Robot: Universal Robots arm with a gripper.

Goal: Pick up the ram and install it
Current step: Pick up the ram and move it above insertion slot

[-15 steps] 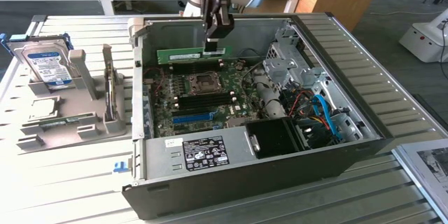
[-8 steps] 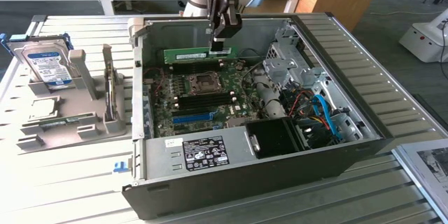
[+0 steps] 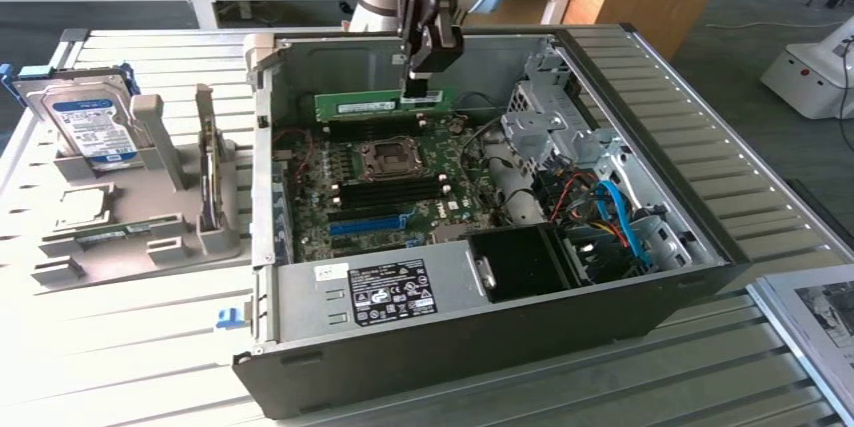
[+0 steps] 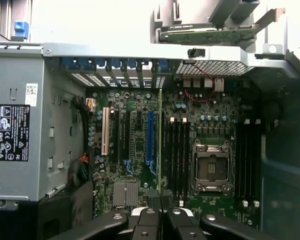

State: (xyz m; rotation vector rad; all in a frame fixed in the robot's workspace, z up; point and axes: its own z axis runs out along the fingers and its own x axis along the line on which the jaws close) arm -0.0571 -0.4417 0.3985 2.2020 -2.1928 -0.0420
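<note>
Where the slatted table (image 3: 120, 347) runs out to the exterior view's left, a silver hard drive (image 3: 91, 125) with a blue-white label is seen stood upright in a grey holder (image 3: 140, 237); toward the middle, an open computer case (image 3: 441, 367) is laid on its side, its motherboard (image 3: 400, 202) exposed; the ram (image 3: 358, 102), a narrow green stick, is held level and on edge above the board's far side, close to the case's rear wall; it is pinched near its right-hand end by the gripper (image 3: 420, 87), whose jaws are drawn narrow upon it; below, the processor socket (image 3: 390, 155) is flanked by dark memory slots (image 3: 380, 189), with a bright blue slot strip (image 3: 363, 224) nearer the camera; a power supply (image 3: 380, 292) with a black label is fitted along the case's near edge; farther right, blue cables (image 3: 617, 215) are looped beside the drive bays; in the wrist view, the black fingers (image 4: 146, 225) are seen closed to a thin gap over the board, the stick's edge between them.
</note>
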